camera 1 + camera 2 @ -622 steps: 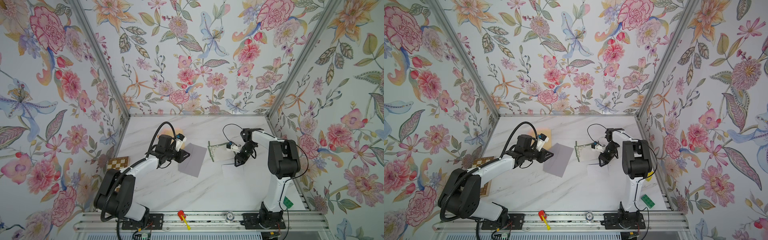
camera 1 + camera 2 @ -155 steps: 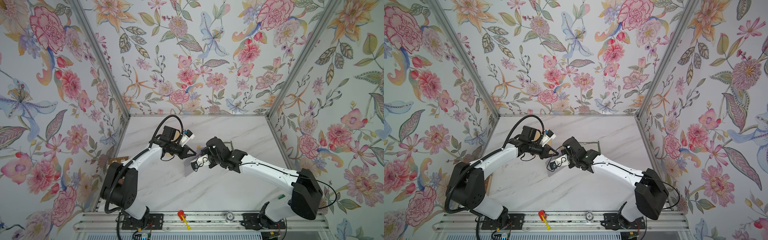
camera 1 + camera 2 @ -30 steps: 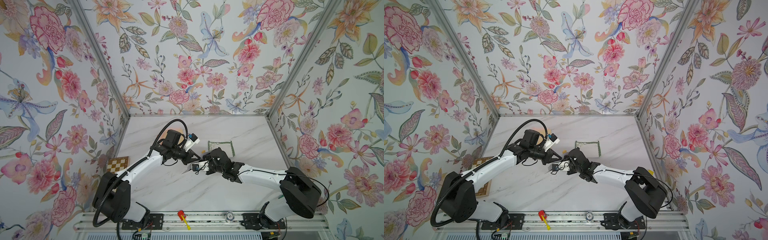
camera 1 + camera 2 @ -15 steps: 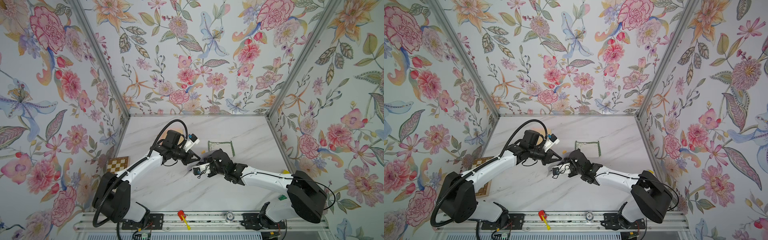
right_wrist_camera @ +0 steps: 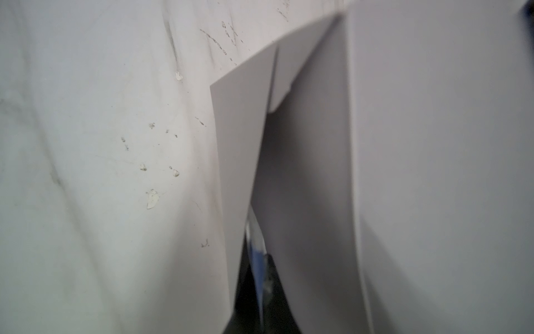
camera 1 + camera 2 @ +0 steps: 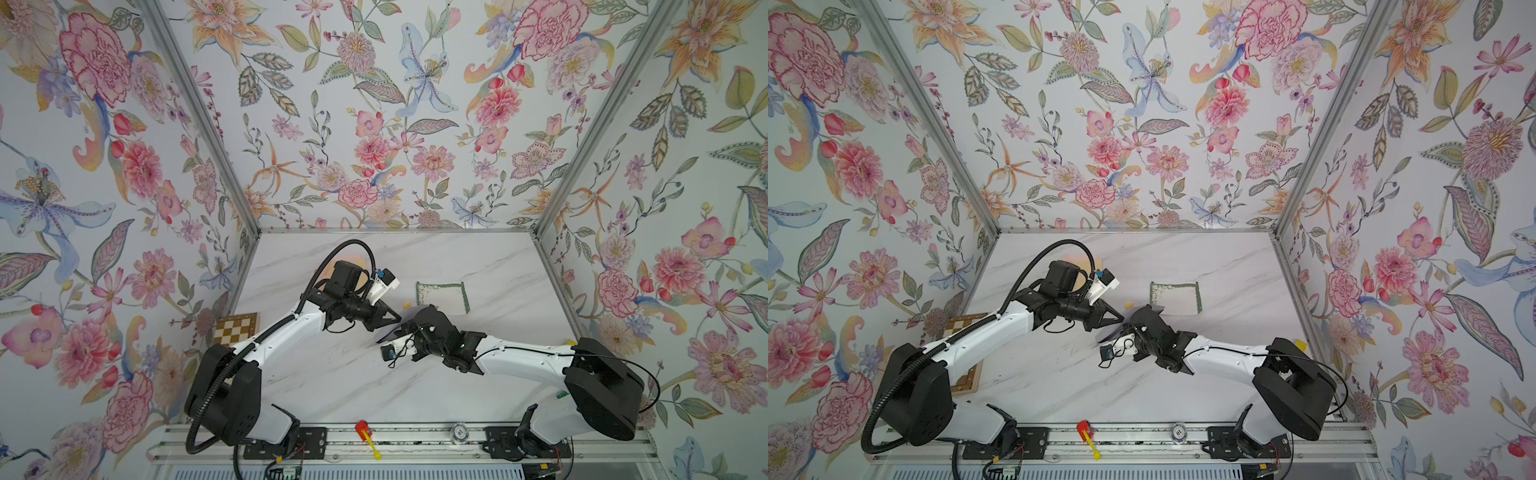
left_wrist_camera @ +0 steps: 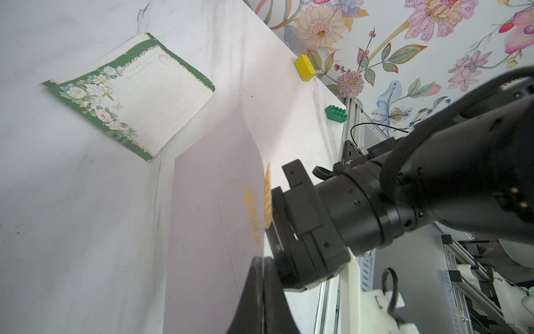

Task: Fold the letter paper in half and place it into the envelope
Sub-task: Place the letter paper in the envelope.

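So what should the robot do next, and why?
Probably the right gripper should push the letter into the envelope and let go of it. The left gripper pinches the envelope, while the right one holds the folded letter at its opening.

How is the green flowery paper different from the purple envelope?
The flowery paper has a green border, white flowers and ruled lines; the envelope is plain pale purple with gold print. The flowery paper lies flat on the table; the envelope is held upright and curves. Both are thin and four-cornered.
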Available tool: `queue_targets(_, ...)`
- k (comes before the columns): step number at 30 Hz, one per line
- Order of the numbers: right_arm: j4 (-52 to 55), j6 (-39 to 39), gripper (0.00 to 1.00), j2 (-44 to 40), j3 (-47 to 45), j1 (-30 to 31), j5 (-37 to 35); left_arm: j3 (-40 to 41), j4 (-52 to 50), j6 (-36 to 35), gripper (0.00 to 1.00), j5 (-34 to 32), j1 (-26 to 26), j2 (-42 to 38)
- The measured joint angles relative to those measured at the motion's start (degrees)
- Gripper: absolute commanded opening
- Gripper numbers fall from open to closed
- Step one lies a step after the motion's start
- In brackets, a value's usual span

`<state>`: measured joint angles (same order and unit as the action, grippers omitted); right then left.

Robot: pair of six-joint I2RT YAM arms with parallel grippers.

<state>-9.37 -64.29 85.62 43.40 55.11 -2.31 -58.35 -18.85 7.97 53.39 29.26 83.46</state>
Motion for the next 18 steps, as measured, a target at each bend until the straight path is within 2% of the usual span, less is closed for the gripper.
queue_targets(1, 0.0, 0.0, 0.08, 0.0, 0.0, 0.1, -0.4, 0.0, 0.0, 0.0, 0.00, 0.0, 0.0, 0.0)
queue_targets(5, -0.1, -0.4, 0.30, 0.0, 0.0, 0.6, -1.9, 0.0, 0.0, 0.0, 0.00, 0.2, 0.0, 0.0)
queue_targets(8, -0.5, -0.5, 0.40, 0.0, 0.0, 0.6, -2.4, 0.0, 0.0, 0.0, 0.00, 0.3, 0.0, 0.0)
queue_targets(18, -0.9, 0.2, 0.43, -1.9, -0.8, 0.3, -1.3, 0.0, 0.0, 0.0, 0.00, 0.4, 0.0, 0.0)
